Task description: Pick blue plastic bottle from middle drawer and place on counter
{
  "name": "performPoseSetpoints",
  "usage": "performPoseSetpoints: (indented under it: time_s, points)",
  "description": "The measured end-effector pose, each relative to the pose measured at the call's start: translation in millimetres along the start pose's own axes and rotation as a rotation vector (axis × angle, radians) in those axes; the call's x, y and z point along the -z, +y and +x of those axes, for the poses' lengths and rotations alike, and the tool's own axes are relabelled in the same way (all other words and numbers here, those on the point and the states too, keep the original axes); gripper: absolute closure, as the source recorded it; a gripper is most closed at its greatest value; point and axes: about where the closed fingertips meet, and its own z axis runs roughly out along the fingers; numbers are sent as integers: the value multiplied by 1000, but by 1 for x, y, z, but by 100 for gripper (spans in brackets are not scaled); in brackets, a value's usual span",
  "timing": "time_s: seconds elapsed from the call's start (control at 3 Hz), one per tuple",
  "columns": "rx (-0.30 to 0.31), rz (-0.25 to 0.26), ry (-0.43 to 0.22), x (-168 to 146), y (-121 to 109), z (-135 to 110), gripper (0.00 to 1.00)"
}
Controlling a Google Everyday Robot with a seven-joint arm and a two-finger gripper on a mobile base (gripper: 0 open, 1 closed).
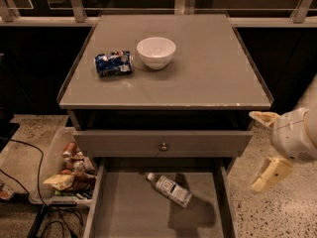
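Note:
The blue plastic bottle, clear with a white cap and white label, lies on its side on the floor of the open middle drawer, cap toward the back left. The counter above it carries a white bowl and a crushed blue-and-white can. My gripper hangs at the right of the cabinet, outside the drawer, level with the closed drawer front. Its two cream fingers are spread wide apart and hold nothing.
A closed drawer front with a round knob sits above the open drawer. A clear bin of snack packets stands on the floor at the left, with black cables nearby. A railing runs behind the counter.

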Motion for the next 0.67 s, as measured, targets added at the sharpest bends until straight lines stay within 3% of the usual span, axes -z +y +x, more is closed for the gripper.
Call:
performPoseSetpoints:
  time_s: [0.33,0.67]
  points:
    - [-14,-4,-66,-44,11,2,0]
    - [-72,23,-128,-87,12,13,0]
